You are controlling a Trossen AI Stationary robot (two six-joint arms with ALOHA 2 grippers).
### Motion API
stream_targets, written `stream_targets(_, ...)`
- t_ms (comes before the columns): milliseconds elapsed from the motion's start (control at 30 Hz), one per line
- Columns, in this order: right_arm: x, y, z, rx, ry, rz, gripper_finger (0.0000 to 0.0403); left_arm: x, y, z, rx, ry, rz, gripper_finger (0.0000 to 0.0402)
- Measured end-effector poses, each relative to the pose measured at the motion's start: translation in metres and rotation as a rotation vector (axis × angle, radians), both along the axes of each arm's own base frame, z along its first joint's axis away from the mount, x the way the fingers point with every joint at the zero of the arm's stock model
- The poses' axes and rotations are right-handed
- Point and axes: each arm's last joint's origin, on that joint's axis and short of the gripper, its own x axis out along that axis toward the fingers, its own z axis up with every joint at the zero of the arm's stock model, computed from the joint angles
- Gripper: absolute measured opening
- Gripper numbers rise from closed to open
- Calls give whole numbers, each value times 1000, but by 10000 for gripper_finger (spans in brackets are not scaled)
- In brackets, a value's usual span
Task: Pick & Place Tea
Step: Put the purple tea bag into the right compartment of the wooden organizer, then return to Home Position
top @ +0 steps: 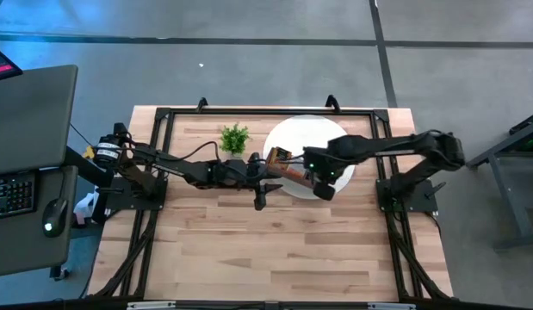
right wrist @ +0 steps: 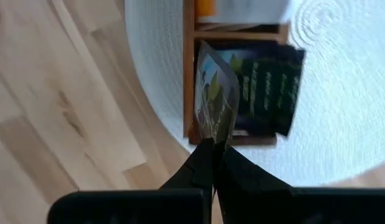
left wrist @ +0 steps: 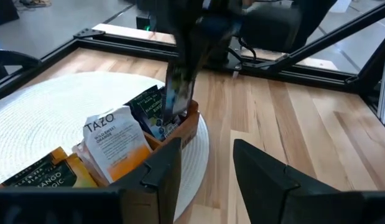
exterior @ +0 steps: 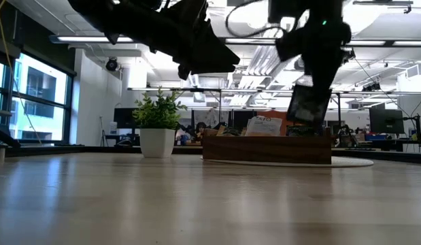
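A brown wooden tray point(top: 288, 169) stands on a round white mat point(top: 309, 138). It holds tea sachets: a white-and-orange one point(left wrist: 114, 140), black ones point(left wrist: 145, 106) and a yellow-orange one point(left wrist: 46, 174). My right gripper point(right wrist: 214, 149) is above the tray's near end, shut on a dark sachet point(right wrist: 215, 99); the sachet also shows in the low view point(exterior: 307, 103). My left gripper point(left wrist: 204, 168) is open and empty, above the table just left of the tray, near the mat's edge point(top: 259, 196). My right gripper pinches the dark sachet by one edge point(right wrist: 214, 138) between its two fingers. The fingers point down from above. The sachet hangs below the fingers, tilted, lifted clear above the tray point(exterior: 264, 146).
A small green potted plant point(top: 234, 138) stands on the table left of the mat, far of my left arm. Bare wooden table point(top: 275, 250) lies toward the near edge. A black frame point(top: 163, 116) runs round the table.
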Motion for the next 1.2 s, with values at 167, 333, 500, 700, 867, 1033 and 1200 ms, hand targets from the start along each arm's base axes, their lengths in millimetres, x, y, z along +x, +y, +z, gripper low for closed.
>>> stream_targets(167,13,-10,-22,24,65,68,1,0,0,0,1,4,0,145)
stream_targets(333,17,-16,-35,-28,134,155,1,0,0,-2,29,20,-8,145)
stream_targets(500,17,-17,-34,-70,149,214,22,-1,0,-3,50,37,-14,145)
stream_targets(700,17,-18,-34,-58,139,214,80,-1,0,-3,53,36,-13,145)
stream_targets(867,17,-17,-24,-15,146,167,121,-4,1,0,89,46,8,145)
stream_targets(1033,16,-11,16,76,78,124,133,-30,5,35,136,56,83,145)
stream_targets(1200,-2,4,67,-36,-213,283,133,-83,10,65,42,169,159,145)
